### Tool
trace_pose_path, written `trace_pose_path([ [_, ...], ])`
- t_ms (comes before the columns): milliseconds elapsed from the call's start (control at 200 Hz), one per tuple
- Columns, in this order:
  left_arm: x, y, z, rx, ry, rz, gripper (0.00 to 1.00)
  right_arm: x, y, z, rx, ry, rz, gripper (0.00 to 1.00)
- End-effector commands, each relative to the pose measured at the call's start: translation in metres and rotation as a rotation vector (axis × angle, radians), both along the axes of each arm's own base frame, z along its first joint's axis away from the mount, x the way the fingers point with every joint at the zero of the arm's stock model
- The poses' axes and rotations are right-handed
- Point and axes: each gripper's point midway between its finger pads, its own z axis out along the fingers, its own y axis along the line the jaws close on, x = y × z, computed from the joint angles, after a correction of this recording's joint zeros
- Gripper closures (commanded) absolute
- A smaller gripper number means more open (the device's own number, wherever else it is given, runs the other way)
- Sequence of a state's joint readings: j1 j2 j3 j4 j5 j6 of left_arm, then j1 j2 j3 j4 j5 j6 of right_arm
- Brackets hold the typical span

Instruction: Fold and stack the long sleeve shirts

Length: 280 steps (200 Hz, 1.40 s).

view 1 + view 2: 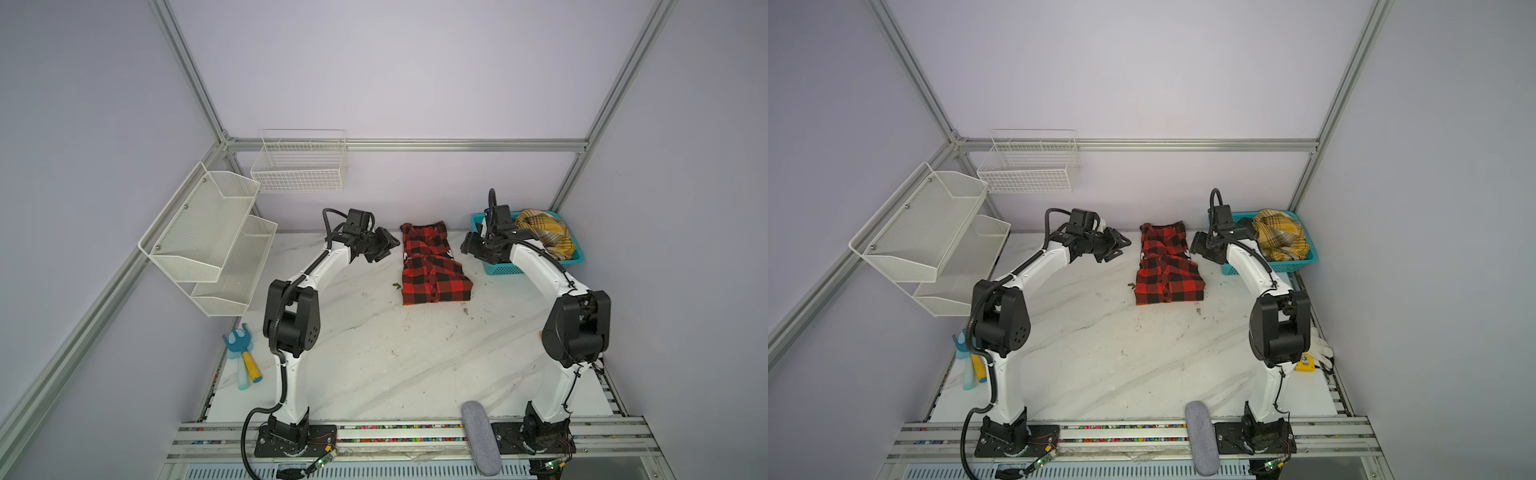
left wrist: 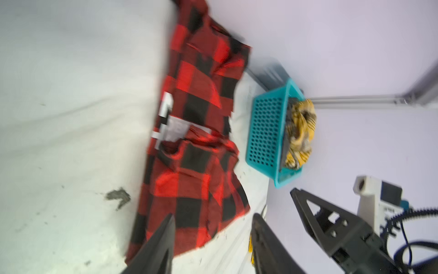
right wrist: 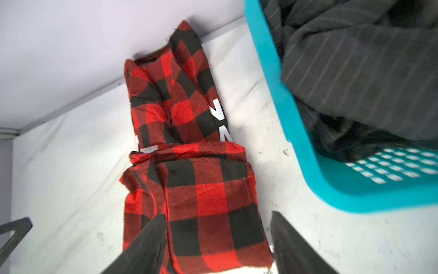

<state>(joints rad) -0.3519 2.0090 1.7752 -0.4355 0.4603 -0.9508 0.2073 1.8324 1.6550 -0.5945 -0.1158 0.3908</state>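
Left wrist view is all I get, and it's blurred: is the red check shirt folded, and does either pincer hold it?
Observer: In both top views the red check shirt lies folded on the table, with the left pincer and right pincer open on either side, holding nothing.
Operator: What else might need folding?
Observer: The right wrist view shows a dark pinstriped garment in the blue basket, and the top views show the yellow plaid cloth there.
Operator: Any stack started?
Observer: No; in a top view that shirt is the only garment on the table.
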Motion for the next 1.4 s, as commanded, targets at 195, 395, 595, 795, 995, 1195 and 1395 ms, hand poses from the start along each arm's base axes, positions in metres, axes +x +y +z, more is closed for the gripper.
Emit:
trace_pose_path([
  [195, -0.058, -0.087, -0.069, -0.043, 0.118, -0.216, 0.58, -0.05, 0.027, -0.056, -0.03, 0.136, 0.124, 0.76],
  [395, -0.037, -0.098, -0.095, -0.003, 0.136, -0.217, 0.55, -0.053, 0.043, -0.083, 0.029, 0.158, 0.145, 0.73],
  [595, -0.014, -0.083, -0.14, 0.079, 0.197, -0.166, 0.54, -0.018, 0.051, -0.118, 0.009, 0.17, 0.149, 0.73],
  [795, -0.01, -0.067, -0.156, 0.105, 0.216, -0.159, 0.47, -0.01, 0.044, -0.171, -0.062, 0.254, 0.12, 0.73],
  [995, -0.053, -0.046, -0.175, 0.166, 0.312, -0.191, 0.5, -0.048, 0.06, -0.172, -0.024, 0.294, 0.149, 0.69],
  [1195, -0.155, 0.0, -0.198, 0.234, 0.436, -0.2, 0.52, -0.127, 0.091, -0.173, -0.007, 0.393, 0.207, 0.68],
  [1395, -0.233, 0.033, -0.181, 0.2, 0.445, -0.186, 0.51, -0.207, 0.107, -0.151, 0.083, 0.405, 0.209, 0.68],
])
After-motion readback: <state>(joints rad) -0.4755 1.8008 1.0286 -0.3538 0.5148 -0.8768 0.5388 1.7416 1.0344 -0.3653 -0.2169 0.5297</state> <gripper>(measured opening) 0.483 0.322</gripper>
